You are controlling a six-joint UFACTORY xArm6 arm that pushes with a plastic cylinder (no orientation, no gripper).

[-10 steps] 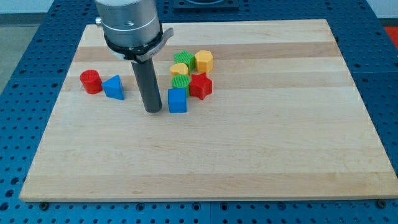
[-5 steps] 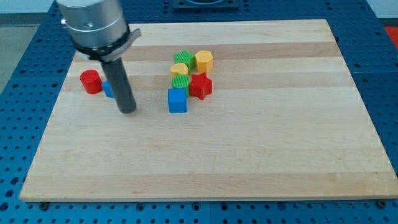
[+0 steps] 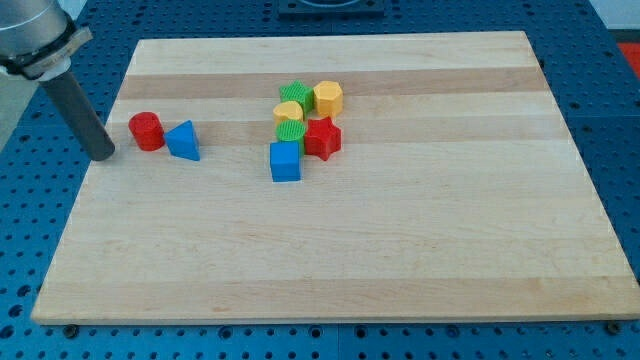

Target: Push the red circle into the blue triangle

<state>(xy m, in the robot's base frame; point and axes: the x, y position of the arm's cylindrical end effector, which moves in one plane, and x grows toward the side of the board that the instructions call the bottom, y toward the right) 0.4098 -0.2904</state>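
The rod's tip rests at the tabletop's left edge, just left of the red circle and apart from it. The blue triangle sits just to the right of the red circle, close beside it. The arm carries no fingers, only the rod. Near the middle lie a blue cube, red star, two green blocks and two yellow blocks, clustered together.
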